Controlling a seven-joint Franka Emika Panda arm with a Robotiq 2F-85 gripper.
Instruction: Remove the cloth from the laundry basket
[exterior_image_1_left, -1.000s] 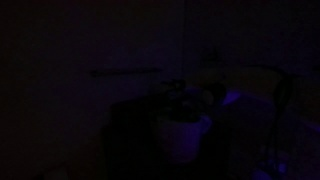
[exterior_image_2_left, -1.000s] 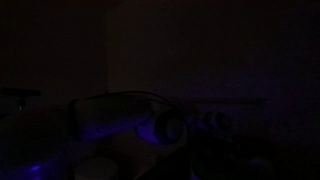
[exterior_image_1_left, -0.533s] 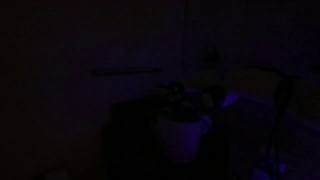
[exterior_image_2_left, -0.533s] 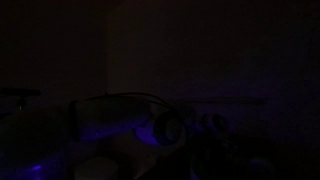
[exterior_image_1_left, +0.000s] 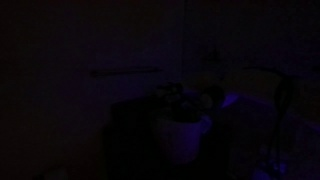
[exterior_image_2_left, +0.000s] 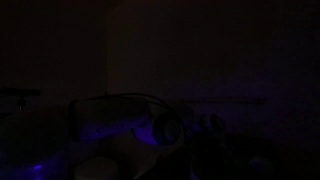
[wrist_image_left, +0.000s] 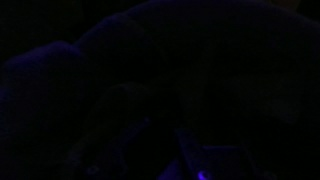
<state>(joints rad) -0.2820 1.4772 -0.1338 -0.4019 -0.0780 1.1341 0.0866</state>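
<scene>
The room is almost black. In an exterior view the laundry basket (exterior_image_1_left: 184, 138) shows as a faint pale bucket shape that tapers downward. My gripper (exterior_image_1_left: 186, 101) is a dark mass right at its rim, reaching into the top. From the opposite side the gripper (exterior_image_2_left: 170, 128) shows only as a rounded dim shape beside a blue glow. The cloth cannot be made out in any view. The wrist view gives only faint curved outlines and a small blue light (wrist_image_left: 200, 175). The jaws are too dark to read.
A dim horizontal bar (exterior_image_1_left: 125, 71) lies behind and left of the basket. A faint yellowish rounded shape (exterior_image_1_left: 262, 82) stands to its right. A dark curved cable or arm outline (exterior_image_2_left: 115, 100) arches left of the gripper.
The dark gripper shape stays at the basket's rim with hardly any visible shift. The darkness hides any jaw motion.
</scene>
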